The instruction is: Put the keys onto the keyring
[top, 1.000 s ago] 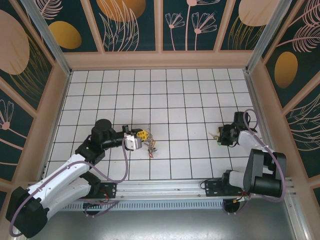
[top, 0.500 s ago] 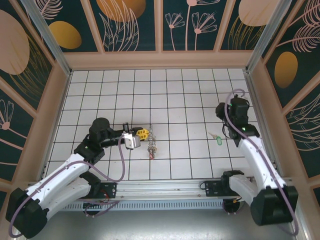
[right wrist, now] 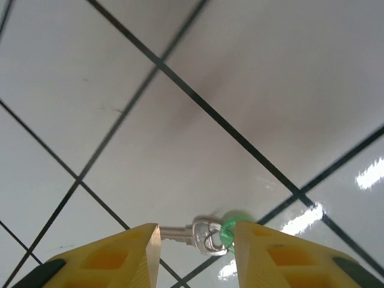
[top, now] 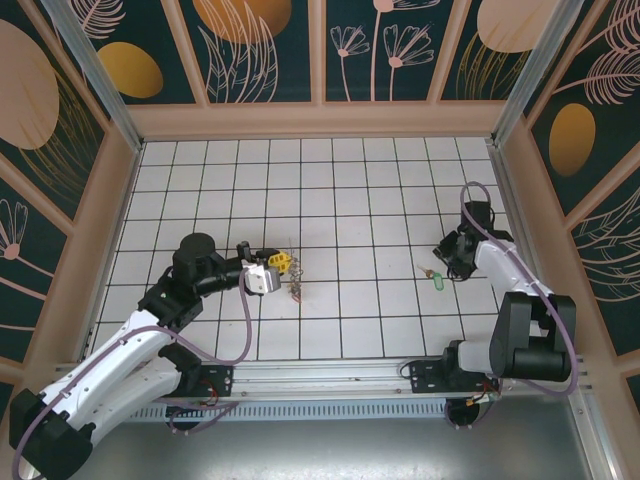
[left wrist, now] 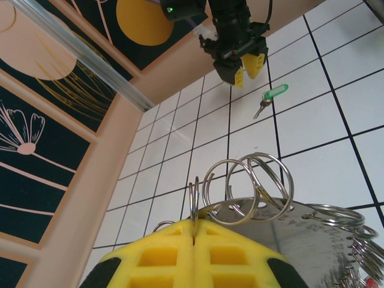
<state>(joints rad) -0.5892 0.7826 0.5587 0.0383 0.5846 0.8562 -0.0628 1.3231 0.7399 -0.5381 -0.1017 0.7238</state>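
Over the green key (left wrist: pixel 271 98), right end effector (left wrist: pixel 247 71) again

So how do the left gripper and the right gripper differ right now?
The left gripper is shut, its yellow fingers pinching the keyring; the right gripper has its jaws apart and holds nothing. The left gripper carries a bunch of metal loops, while the right gripper points down with the green-tagged key lying between its fingertips on the tiled floor. Both have yellow fingers.
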